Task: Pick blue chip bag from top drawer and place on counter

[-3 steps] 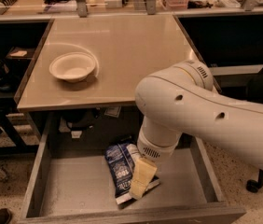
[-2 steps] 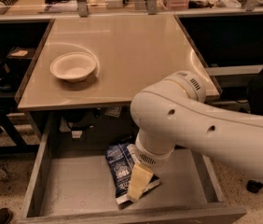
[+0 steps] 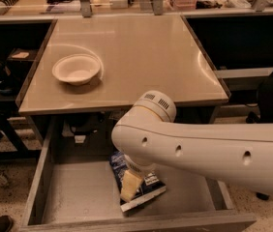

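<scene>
1. The white arm reached in from the right edge of my view, its thick link lying almost level across the front of the open drawer.
2. Its rounded joint sat just below the front edge of the counter. From there the wrist turned steeply downward into the drawer.
3. The gripper pointed down and slightly left, with its pale tip low in the drawer, right over the blue chip bag.
4. I could not tell whether the gripper was spread, pressed together or pinching the bag, because the wrist and the arm covered most of it.
5. The chip bag lay on the drawer bottom, a little right of the middle and closer to the front wall than to the back. One dark end showed behind the wrist, and its pale sealed edge showed toward the front.
6. I could not tell whether the tip was touching the bag or just above it.
7. The drawer was pulled well out beneath the counter, and its left half showed a bare grey bottom.
8. On the counter, a white bowl stood near the left side, well apart from the arm.
9. A cluttered bench with metal posts ran along the far edge.
</scene>
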### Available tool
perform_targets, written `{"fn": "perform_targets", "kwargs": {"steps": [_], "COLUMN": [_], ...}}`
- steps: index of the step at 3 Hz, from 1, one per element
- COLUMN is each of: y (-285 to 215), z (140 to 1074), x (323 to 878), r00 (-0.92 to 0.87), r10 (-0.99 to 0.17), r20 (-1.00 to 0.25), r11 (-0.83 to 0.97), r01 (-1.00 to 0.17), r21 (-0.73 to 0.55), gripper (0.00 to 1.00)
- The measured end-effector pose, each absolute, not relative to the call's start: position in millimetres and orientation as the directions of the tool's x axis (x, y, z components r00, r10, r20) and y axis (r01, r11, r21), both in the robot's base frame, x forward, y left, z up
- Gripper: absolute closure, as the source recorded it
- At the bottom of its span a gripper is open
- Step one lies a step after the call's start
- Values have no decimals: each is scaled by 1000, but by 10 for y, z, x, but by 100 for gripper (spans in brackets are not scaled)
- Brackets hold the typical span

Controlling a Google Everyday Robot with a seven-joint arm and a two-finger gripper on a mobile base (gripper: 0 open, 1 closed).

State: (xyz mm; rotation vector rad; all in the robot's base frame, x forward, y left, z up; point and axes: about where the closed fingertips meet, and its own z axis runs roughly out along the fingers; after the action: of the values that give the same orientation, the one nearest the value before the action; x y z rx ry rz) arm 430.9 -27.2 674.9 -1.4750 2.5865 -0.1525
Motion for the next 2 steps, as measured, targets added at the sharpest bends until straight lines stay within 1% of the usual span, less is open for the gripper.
{"fn": "perform_targets", "kwargs": {"steps": [1, 2], "y": [-220, -147], "z": [6650, 6594], "x": [4449, 4478], "r00": [-546, -573], "r10": [-833, -817], "r20": [-91, -70], "r11": [553, 576], "r01": [-813, -803], "r21": [-183, -151], "gripper": [0, 0]}}
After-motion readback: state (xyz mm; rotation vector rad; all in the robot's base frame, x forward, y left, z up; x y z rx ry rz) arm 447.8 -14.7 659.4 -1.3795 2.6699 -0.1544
